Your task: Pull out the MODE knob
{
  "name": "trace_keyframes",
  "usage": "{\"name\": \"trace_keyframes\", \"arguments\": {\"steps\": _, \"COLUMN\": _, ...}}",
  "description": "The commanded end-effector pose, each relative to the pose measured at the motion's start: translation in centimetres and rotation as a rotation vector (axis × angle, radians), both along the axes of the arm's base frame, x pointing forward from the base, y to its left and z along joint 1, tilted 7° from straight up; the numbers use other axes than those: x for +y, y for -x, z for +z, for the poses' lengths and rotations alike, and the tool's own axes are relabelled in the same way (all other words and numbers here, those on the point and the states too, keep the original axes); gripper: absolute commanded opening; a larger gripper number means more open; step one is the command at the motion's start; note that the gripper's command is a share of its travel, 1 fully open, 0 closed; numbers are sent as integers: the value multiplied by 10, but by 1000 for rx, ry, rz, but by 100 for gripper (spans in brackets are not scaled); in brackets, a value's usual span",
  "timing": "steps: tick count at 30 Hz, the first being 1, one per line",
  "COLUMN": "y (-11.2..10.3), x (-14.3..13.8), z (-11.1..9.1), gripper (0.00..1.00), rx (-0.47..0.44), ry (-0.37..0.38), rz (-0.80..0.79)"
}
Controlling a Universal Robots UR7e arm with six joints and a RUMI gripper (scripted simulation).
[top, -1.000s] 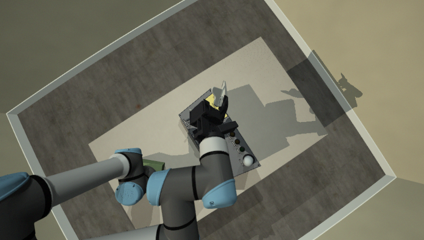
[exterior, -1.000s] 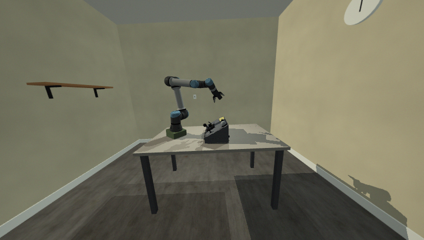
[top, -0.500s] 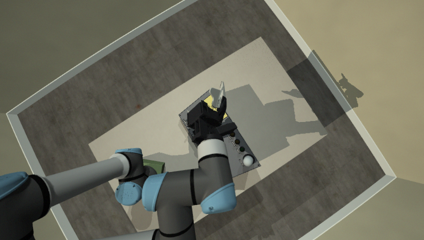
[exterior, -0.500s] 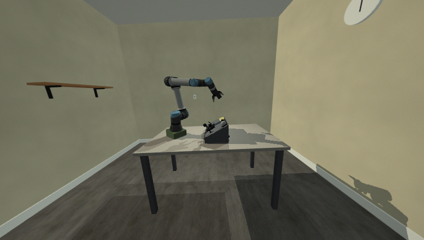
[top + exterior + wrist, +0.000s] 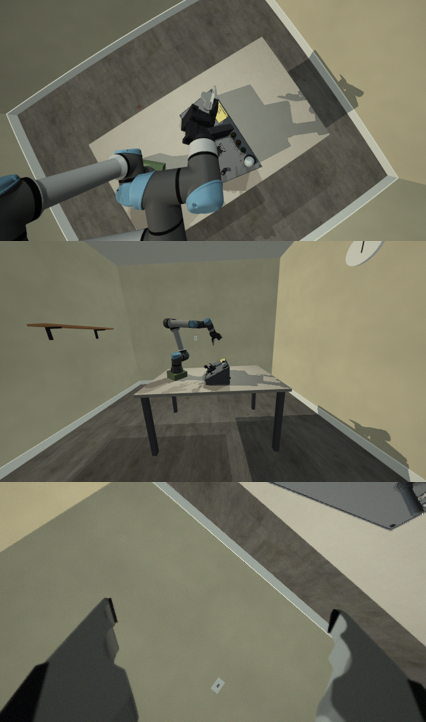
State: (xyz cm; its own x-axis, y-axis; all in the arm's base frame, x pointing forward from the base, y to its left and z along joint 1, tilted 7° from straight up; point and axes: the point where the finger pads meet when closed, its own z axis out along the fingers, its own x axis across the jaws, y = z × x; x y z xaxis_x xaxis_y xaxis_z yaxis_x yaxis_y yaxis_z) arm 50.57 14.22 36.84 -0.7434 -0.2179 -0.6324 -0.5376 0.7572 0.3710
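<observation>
The dark grey console (image 5: pixel 230 143) sits on the table, its sloped panel facing up; it also shows in the side view (image 5: pixel 217 374). On the panel I see a yellow label (image 5: pixel 221 113), three small round lights (image 5: pixel 238 142), a white ball knob (image 5: pixel 248 161) and a small black lever (image 5: pixel 224 171). I cannot read which control is MODE, and my arm hides the panel's left part. My gripper (image 5: pixel 209 98) (image 5: pixel 215 338) is open and empty, high above the console. In the wrist view the fingers frame the wall, with a console corner (image 5: pixel 360 499) at the top right.
The arm's green base (image 5: pixel 177 374) stands on the table left of the console. A wall shelf (image 5: pixel 70 327) hangs far to the left. The table edge lies a little in front of the console.
</observation>
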Motion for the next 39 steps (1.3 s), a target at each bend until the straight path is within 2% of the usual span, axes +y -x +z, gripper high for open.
{"name": "trace_keyframes", "arguments": {"steps": 1, "y": 30, "x": -2, "z": -31, "gripper": 100, "rx": -86, "ry": 229, "rz": 79}}
{"name": "trace_keyframes", "arguments": {"steps": 3, "y": 30, "x": -2, "z": -31, "gripper": 100, "rx": -86, "ry": 229, "rz": 79}}
{"name": "trace_keyframes", "arguments": {"steps": 6, "y": 47, "x": -4, "z": -48, "gripper": 100, "rx": -135, "ry": 366, "rz": 129}}
{"name": "trace_keyframes", "arguments": {"steps": 7, "y": 47, "x": -4, "z": -48, "gripper": 100, "rx": -135, "ry": 366, "rz": 129}}
{"name": "trace_keyframes", "arguments": {"steps": 8, "y": 52, "x": -5, "z": -55, "gripper": 100, "rx": -151, "ry": 413, "rz": 147}}
{"name": "trace_keyframes", "arguments": {"steps": 9, "y": 52, "x": -5, "z": -55, "gripper": 100, "rx": -151, "ry": 413, "rz": 147}}
{"name": "trace_keyframes", "arguments": {"steps": 10, "y": 58, "x": -6, "z": -61, "gripper": 100, "rx": -169, "ry": 462, "rz": 164}}
{"name": "trace_keyframes", "arguments": {"steps": 11, "y": 58, "x": -6, "z": -61, "gripper": 100, "rx": -169, "ry": 462, "rz": 164}}
{"name": "trace_keyframes", "arguments": {"steps": 12, "y": 64, "x": -6, "z": -67, "gripper": 100, "rx": -186, "ry": 510, "rz": 182}}
{"name": "trace_keyframes", "arguments": {"steps": 14, "y": 64, "x": -6, "z": -67, "gripper": 100, "rx": -186, "ry": 510, "rz": 182}}
{"name": "trace_keyframes", "arguments": {"steps": 15, "y": 70, "x": -7, "z": -74, "gripper": 100, "rx": -204, "ry": 559, "rz": 200}}
{"name": "trace_keyframes", "arguments": {"steps": 16, "y": 70, "x": -7, "z": -74, "gripper": 100, "rx": -204, "ry": 559, "rz": 200}}
{"name": "trace_keyframes", "arguments": {"steps": 17, "y": 76, "x": -8, "z": -80, "gripper": 100, "rx": -221, "ry": 608, "rz": 217}}
{"name": "trace_keyframes", "arguments": {"steps": 20, "y": 76, "x": -8, "z": -80, "gripper": 100, "rx": -221, "ry": 608, "rz": 217}}
{"name": "trace_keyframes", "arguments": {"steps": 22, "y": 88, "x": -10, "z": -92, "gripper": 100, "rx": -256, "ry": 704, "rz": 252}}
{"name": "trace_keyframes", "arguments": {"steps": 24, "y": 88, "x": -10, "z": -92, "gripper": 100, "rx": -256, "ry": 704, "rz": 252}}
{"name": "trace_keyframes", "arguments": {"steps": 25, "y": 94, "x": -11, "z": -99, "gripper": 100, "rx": -272, "ry": 751, "rz": 270}}
{"name": "trace_keyframes", "arguments": {"steps": 26, "y": 94, "x": -11, "z": -99, "gripper": 100, "rx": -272, "ry": 751, "rz": 270}}
{"name": "trace_keyframes", "arguments": {"steps": 27, "y": 99, "x": -12, "z": -105, "gripper": 100, "rx": -288, "ry": 796, "rz": 286}}
{"name": "trace_keyframes", "arguments": {"steps": 29, "y": 99, "x": -12, "z": -105, "gripper": 100, "rx": -288, "ry": 796, "rz": 286}}
{"name": "trace_keyframes", "arguments": {"steps": 30, "y": 105, "x": -13, "z": -110, "gripper": 100, "rx": -305, "ry": 841, "rz": 302}}
{"name": "trace_keyframes", "arguments": {"steps": 32, "y": 105, "x": -13, "z": -110, "gripper": 100, "rx": -304, "ry": 841, "rz": 301}}
{"name": "trace_keyframes", "arguments": {"steps": 35, "y": 115, "x": -14, "z": -121, "gripper": 100, "rx": -333, "ry": 922, "rz": 333}}
{"name": "trace_keyframes", "arguments": {"steps": 37, "y": 115, "x": -14, "z": -121, "gripper": 100, "rx": -333, "ry": 922, "rz": 333}}
{"name": "trace_keyframes", "arguments": {"steps": 38, "y": 120, "x": -15, "z": -126, "gripper": 100, "rx": -347, "ry": 961, "rz": 346}}
{"name": "trace_keyframes", "arguments": {"steps": 39, "y": 120, "x": -15, "z": -126, "gripper": 100, "rx": -347, "ry": 961, "rz": 345}}
